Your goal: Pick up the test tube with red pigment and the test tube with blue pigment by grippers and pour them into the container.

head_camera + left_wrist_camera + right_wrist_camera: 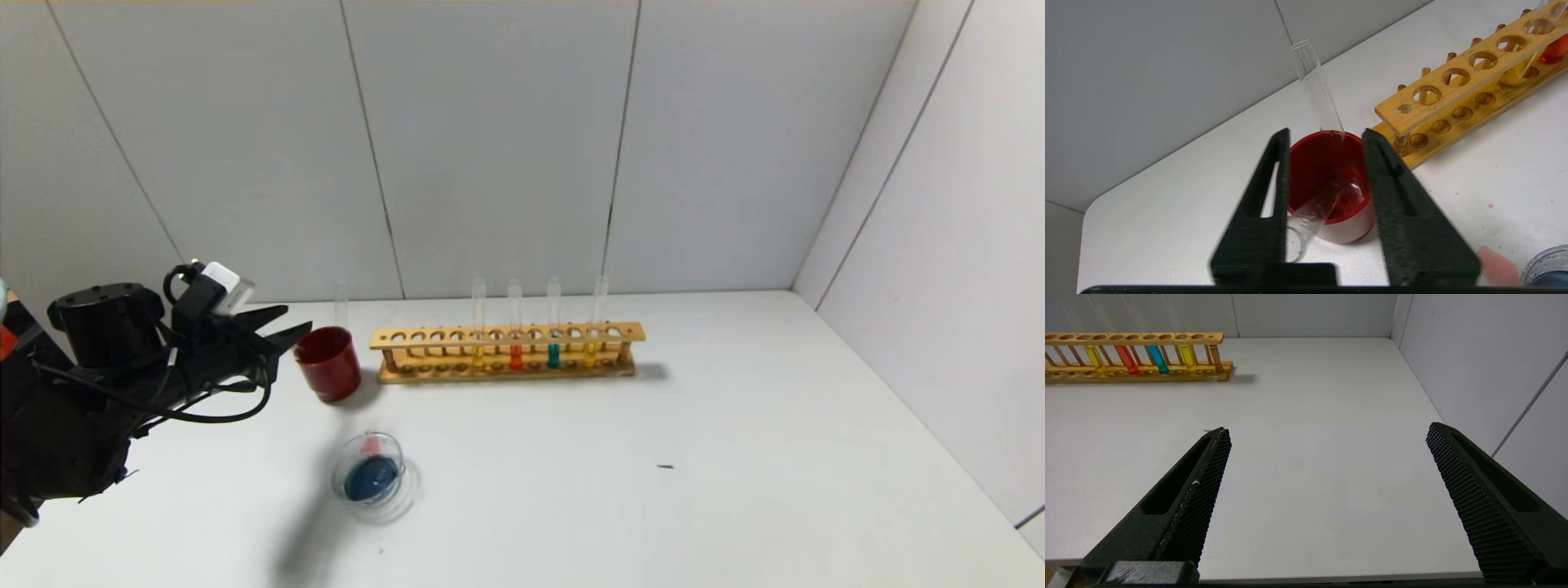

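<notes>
The test tube with red pigment (pixel 515 356) and the test tube with blue pigment (pixel 553 354) stand in the wooden rack (pixel 506 335); both also show in the right wrist view, red (pixel 1126 359) and blue (pixel 1158 359). The container (pixel 374 478), a clear glass dish, holds dark blue liquid in front of the red cup (pixel 328 363). My left gripper (pixel 298 318) is open at the cup's rim (pixel 1327 136). An empty clear tube (pixel 1310 212) leans loose from the cup against one finger (pixel 1278 175). My right gripper (pixel 1327 428) is open and empty over bare table.
A second empty tube (pixel 1316 85) stands in the red cup, also in the head view (pixel 341 302). Two tubes with yellow liquid (pixel 478 356) (pixel 589 353) flank the coloured ones. A pink smear (pixel 1494 265) lies beside the container (pixel 1545 265). Walls close the back and right.
</notes>
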You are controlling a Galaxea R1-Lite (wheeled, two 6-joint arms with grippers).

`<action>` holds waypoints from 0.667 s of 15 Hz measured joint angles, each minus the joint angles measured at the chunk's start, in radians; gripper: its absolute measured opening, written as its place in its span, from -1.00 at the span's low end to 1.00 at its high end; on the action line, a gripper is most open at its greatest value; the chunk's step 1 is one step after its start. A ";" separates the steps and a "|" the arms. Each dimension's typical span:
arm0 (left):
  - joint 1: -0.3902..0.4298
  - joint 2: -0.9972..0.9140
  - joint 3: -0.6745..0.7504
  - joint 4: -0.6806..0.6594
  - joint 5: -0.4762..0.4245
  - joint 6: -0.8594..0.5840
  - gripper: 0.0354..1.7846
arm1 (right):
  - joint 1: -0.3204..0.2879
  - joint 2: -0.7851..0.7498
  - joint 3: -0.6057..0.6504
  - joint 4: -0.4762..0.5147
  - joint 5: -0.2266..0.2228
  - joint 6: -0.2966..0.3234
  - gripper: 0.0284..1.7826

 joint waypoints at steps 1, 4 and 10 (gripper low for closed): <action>0.000 0.000 0.001 0.000 0.000 0.001 -0.05 | 0.000 0.000 0.000 0.000 0.000 0.000 0.96; 0.000 0.000 0.004 -0.001 0.000 0.009 0.54 | 0.000 0.000 0.000 0.000 0.000 0.000 0.96; -0.004 -0.047 -0.018 0.004 -0.001 0.014 0.96 | 0.000 0.000 0.000 0.000 0.000 0.000 0.96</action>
